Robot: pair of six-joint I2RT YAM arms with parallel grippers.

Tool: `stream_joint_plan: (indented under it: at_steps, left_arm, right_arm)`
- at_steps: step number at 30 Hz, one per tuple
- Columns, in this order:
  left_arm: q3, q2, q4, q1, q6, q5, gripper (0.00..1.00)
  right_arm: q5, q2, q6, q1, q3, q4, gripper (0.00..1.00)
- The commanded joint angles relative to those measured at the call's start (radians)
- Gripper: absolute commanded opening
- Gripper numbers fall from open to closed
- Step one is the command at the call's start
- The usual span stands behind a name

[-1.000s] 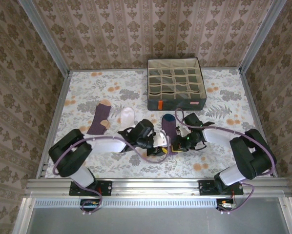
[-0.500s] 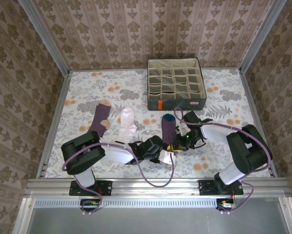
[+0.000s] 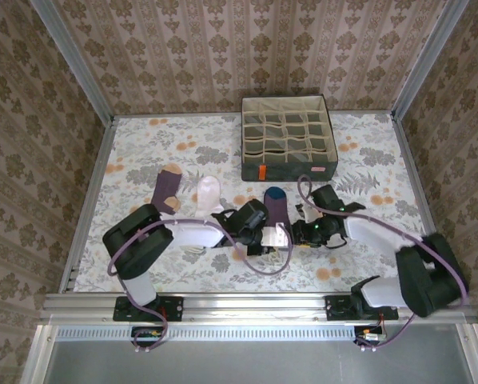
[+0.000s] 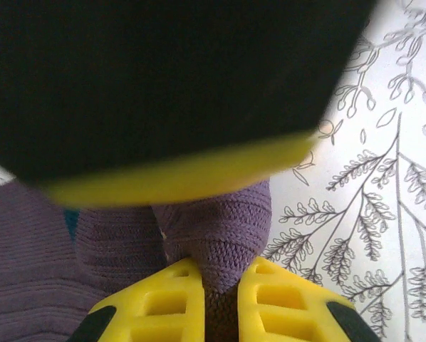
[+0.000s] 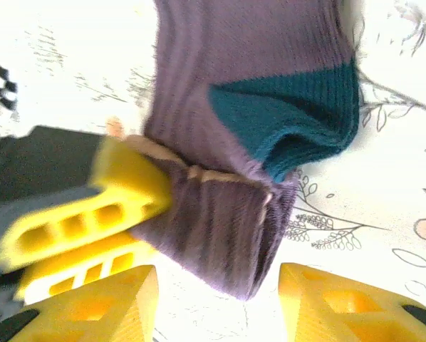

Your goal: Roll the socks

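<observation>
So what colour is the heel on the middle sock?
Teal heel, clearest in the right wrist view.

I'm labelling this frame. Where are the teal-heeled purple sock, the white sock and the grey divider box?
teal-heeled purple sock (image 5: 291, 107): right wrist view, on its teal heel patch.
white sock (image 3: 208, 190): top external view, on its far end.
grey divider box (image 3: 291, 170): top external view, on its near outer wall.

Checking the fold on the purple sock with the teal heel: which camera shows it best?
Right wrist view: the purple sock is large, teal heel and folded edge clear. The left wrist view gives a close fold pinched in the left end effector; the top view has it small and distant.
</observation>
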Motion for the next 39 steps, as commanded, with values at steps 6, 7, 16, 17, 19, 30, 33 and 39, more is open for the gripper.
stream_joint_plan:
  at_steps: [6,7,16,17,19,30,33,39]
  left_arm:
    - [0.117,0.166,-0.272,0.097,-0.232,0.39,0.0]
    - [0.125,0.181,-0.275,0.108,-0.24,0.413,0.0]
    - [0.122,0.247,-0.173,0.171,-0.361,0.524,0.0]
    - [0.123,0.251,-0.168,0.174,-0.371,0.529,0.0]
    - [0.123,0.261,-0.152,0.18,-0.394,0.533,0.0]
    - [0.094,0.231,-0.074,0.188,-0.407,0.482,0.0]
    - [0.02,0.145,0.02,0.173,-0.346,0.431,0.05]
    - [-0.141,-0.063,0.194,0.09,-0.173,0.128,0.21]
  right_arm:
    - [0.06,-0.136,0.018,-0.006,-0.072,0.073,0.5]
    - [0.049,-0.12,0.02,-0.006,-0.073,0.083,0.51]
    - [-0.025,0.0,0.029,0.004,-0.061,0.167,0.5]
    - [-0.029,0.008,0.028,0.007,-0.059,0.17,0.49]
    - [-0.039,0.025,0.028,0.011,-0.058,0.178,0.48]
    - [-0.026,0.152,0.05,0.048,-0.024,0.153,0.11]
    - [0.035,0.19,0.045,0.048,0.014,0.077,0.07]
    - [0.07,0.277,0.03,0.048,0.071,-0.014,0.05]
